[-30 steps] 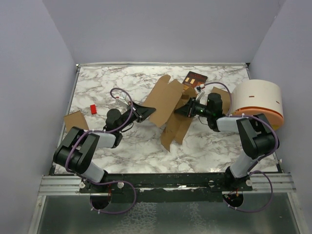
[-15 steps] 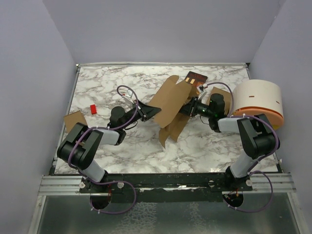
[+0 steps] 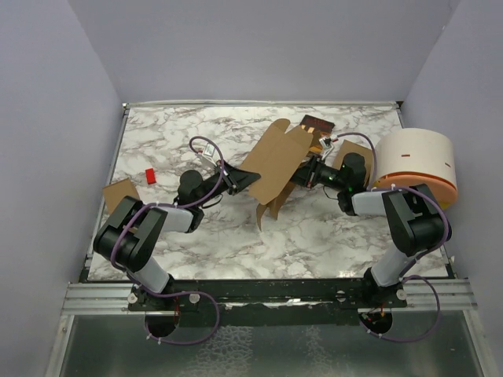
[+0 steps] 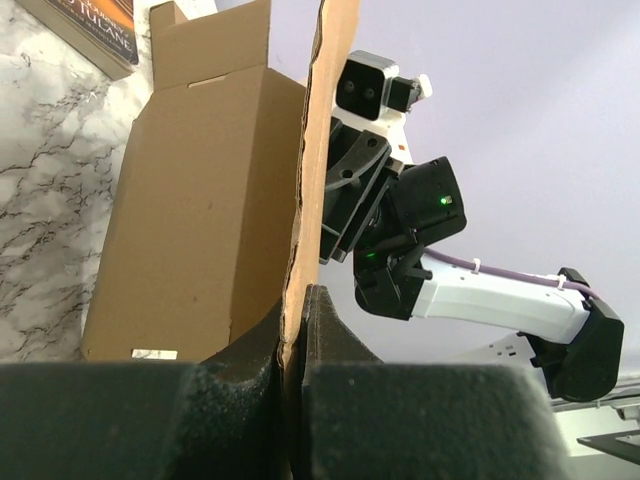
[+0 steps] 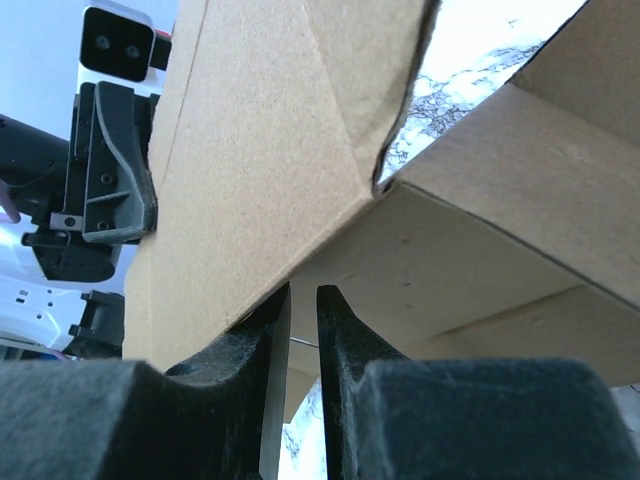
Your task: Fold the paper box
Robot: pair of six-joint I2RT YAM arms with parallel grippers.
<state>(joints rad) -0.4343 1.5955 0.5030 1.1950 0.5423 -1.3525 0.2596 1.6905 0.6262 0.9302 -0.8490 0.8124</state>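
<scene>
The paper box (image 3: 275, 161), tan cardboard with several flaps, hangs tilted above mid-table between both arms. My left gripper (image 3: 245, 179) is shut on its left edge. In the left wrist view the pads (image 4: 325, 330) pinch a thin cardboard edge (image 4: 318, 120), my left gripper (image 4: 296, 300) low in the frame, with a broad panel (image 4: 200, 200) to the left. My right gripper (image 3: 305, 174) is at the box's right side. In the right wrist view my right gripper (image 5: 304, 290) has its jaws a narrow gap apart at a fold of the box (image 5: 270, 150).
A dark reddish booklet (image 3: 316, 124) lies behind the box. A round white drum (image 3: 416, 161) with an orange band stands at the right edge. A small red block (image 3: 150, 176) and a loose cardboard piece (image 3: 122, 193) lie at the left.
The box has swung up and away from me. Its lower flaps, spread toward the near side a second ago, are drawn in. My left gripper moved slightly to the right, and my right gripper rose a little.
</scene>
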